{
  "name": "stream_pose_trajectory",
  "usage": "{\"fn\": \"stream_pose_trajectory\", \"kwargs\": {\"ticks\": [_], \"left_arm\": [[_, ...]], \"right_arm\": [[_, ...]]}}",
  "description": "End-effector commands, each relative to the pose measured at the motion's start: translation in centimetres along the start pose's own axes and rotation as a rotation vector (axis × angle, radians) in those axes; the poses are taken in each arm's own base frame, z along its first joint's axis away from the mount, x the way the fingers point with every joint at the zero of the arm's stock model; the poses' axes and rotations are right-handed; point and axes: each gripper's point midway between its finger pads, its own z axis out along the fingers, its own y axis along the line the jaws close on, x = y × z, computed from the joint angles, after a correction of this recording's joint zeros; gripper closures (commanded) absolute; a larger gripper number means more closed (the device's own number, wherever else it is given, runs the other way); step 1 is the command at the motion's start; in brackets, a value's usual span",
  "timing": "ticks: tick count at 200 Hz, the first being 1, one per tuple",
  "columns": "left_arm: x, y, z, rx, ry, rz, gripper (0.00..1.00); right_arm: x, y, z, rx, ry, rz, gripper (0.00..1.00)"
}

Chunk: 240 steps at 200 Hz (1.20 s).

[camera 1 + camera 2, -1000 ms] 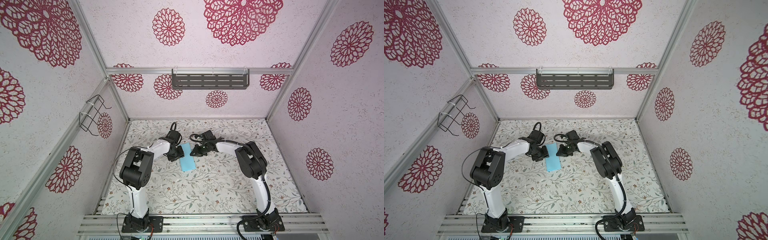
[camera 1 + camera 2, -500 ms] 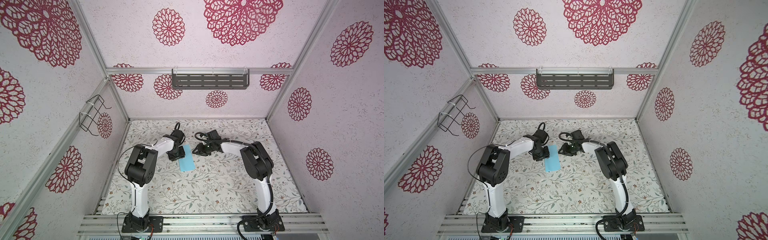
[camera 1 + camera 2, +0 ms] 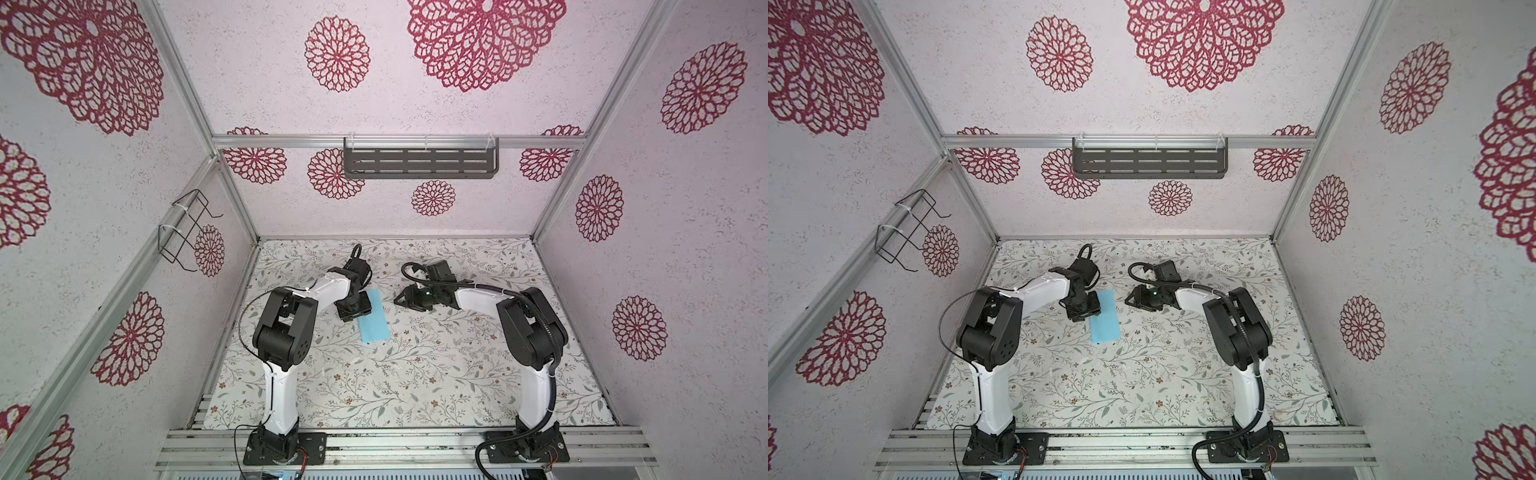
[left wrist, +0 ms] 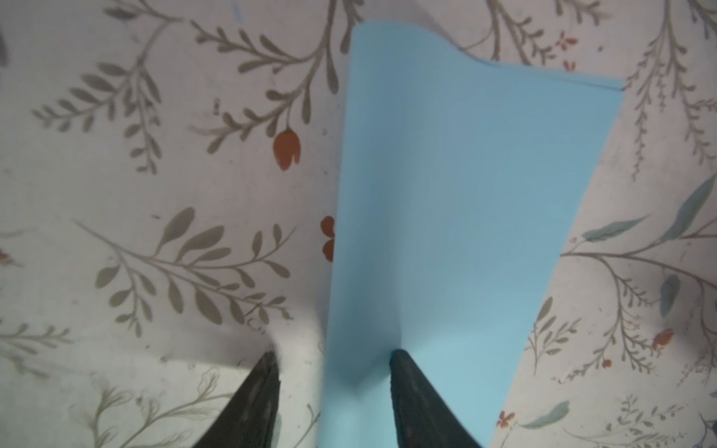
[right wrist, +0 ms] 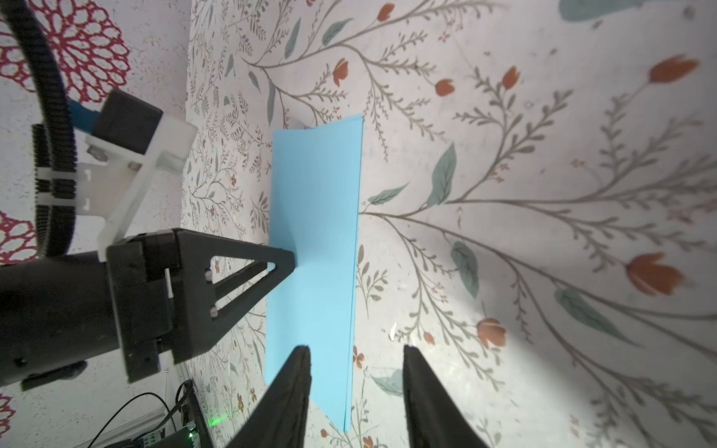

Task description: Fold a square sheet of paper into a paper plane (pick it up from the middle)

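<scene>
The square sheet of paper point(image 3: 374, 320) point(image 3: 1105, 322) lies on the floral table, light blue and folded in half into a long rectangle. No paper plane is in view. My left gripper point(image 3: 353, 309) point(image 4: 333, 353) is open and straddles one long edge of the sheet point(image 4: 465, 213). One fingertip point(image 4: 403, 372) presses on the paper and the other rests on the table beside it. My right gripper point(image 3: 397, 301) point(image 5: 355, 347) is open with nothing between its fingers. It hovers a short way to the right of the sheet point(image 5: 314, 232), apart from it.
A grey slotted shelf point(image 3: 419, 162) hangs on the back wall and a black wire basket point(image 3: 187, 228) on the left wall. Small white scraps point(image 3: 357, 359) lie on the table cover in front of the sheet. Aluminium rails point(image 3: 395, 444) run along the front edge.
My right gripper has opened and drawn back a little to the right of the paper. The left arm's elbow has shifted towards the middle while its gripper stays on the sheet.
</scene>
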Motion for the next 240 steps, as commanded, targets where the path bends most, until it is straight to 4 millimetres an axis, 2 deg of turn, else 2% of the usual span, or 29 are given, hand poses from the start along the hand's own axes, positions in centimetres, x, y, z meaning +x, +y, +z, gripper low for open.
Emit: {"fn": "stream_pose_trajectory", "kwargs": {"ticks": [1, 46, 76, 196, 240], "left_arm": [[2.9, 3.1, 3.3, -0.137, 0.106, -0.047, 0.50], [3.5, 3.9, 3.8, -0.176, 0.129, -0.051, 0.51], [3.7, 3.8, 4.2, -0.167, 0.145, -0.029, 0.50], [4.5, 4.1, 5.1, -0.186, 0.180, -0.017, 0.50], [4.6, 4.1, 5.4, -0.187, 0.187, -0.024, 0.50]], "right_arm": [[-0.7, 0.9, -0.2, -0.038, -0.019, -0.002, 0.57], [-0.4, 1.0, 0.1, -0.061, -0.006, -0.001, 0.57], [-0.1, 2.0, 0.3, -0.104, 0.011, -0.023, 0.57], [1.4, 4.6, 3.8, -0.226, 0.101, -0.019, 0.73], [1.9, 4.7, 4.9, -0.226, 0.129, -0.009, 0.79]]}}
